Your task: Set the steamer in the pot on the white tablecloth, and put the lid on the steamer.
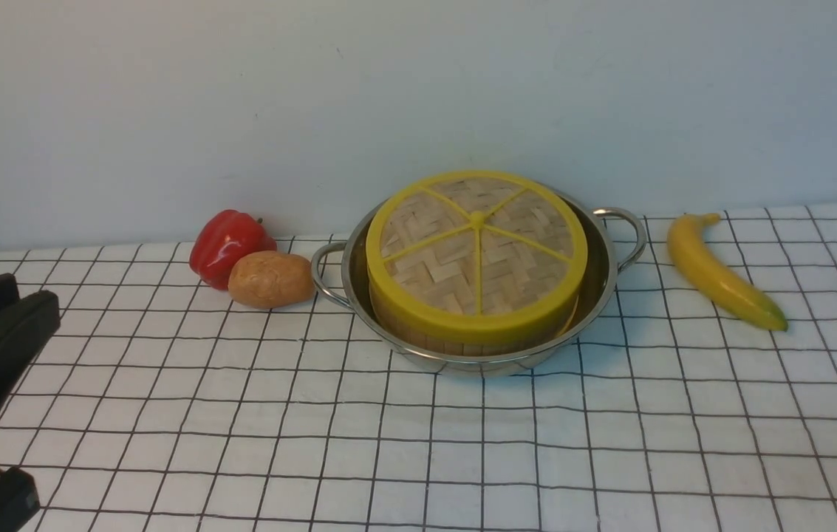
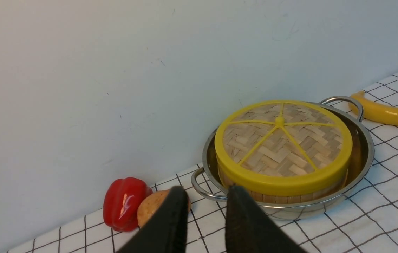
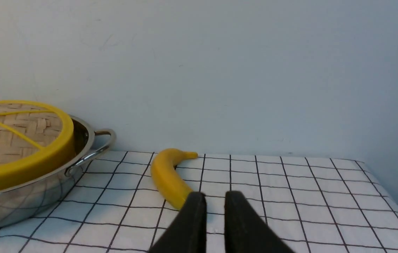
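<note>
The steel pot (image 1: 605, 277) stands on the white tablecloth (image 1: 462, 458) at the back middle. The steamer (image 1: 462, 341) sits inside it, only its slatted side showing. The lid (image 1: 476, 247) lies flat on top of the steamer and hides its contents. My left gripper (image 1: 34, 292) is at the far left, high above the table, well clear of the pot. In the left wrist view its jaws (image 2: 207, 191) stand apart, empty, in front of the pot (image 2: 364, 147). My right gripper (image 3: 215, 196) is out of the front view, its jaws a narrow gap apart and empty, near the banana.
A red pepper (image 1: 227, 244) and a potato (image 1: 270, 278) lie just left of the pot's left handle. A banana (image 1: 721, 273) lies right of the pot. A pale wall stands close behind everything. The cloth's right edge (image 3: 392, 200) shows in the right wrist view.
</note>
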Motion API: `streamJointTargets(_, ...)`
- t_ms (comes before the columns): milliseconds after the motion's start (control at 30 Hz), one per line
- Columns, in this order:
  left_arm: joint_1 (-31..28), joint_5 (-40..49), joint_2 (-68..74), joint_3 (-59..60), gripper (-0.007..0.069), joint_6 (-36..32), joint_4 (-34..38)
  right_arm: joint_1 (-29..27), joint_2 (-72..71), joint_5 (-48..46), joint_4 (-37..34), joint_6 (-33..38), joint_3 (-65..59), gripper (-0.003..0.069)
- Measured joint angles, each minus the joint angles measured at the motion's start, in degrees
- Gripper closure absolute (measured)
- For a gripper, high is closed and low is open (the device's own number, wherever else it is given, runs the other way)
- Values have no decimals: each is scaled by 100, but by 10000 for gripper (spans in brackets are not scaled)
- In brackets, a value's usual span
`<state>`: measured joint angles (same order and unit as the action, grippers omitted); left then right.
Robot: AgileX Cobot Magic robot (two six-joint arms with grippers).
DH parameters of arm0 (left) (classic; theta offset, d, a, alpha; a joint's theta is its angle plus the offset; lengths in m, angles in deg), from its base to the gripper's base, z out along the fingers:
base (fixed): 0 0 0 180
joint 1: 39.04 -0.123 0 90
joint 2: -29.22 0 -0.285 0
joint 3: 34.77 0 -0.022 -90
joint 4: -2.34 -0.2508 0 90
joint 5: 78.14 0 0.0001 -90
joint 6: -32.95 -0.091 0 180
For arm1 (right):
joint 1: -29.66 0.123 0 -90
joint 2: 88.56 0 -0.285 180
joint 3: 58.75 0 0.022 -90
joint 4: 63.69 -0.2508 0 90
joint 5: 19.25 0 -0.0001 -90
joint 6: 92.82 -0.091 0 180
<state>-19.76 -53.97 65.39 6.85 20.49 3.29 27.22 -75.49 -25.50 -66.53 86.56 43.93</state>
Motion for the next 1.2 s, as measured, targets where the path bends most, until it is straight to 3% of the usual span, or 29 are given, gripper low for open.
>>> streamJointTargets(1067, -7, 0, 0, 0, 438, -17, -17, 0, -505, -144, 0, -172, -36, 442)
streamJointTargets(1200, -365, 50, -312, 170, 433, -95, -61, 0, -509, -144, 0, -172, -36, 432)
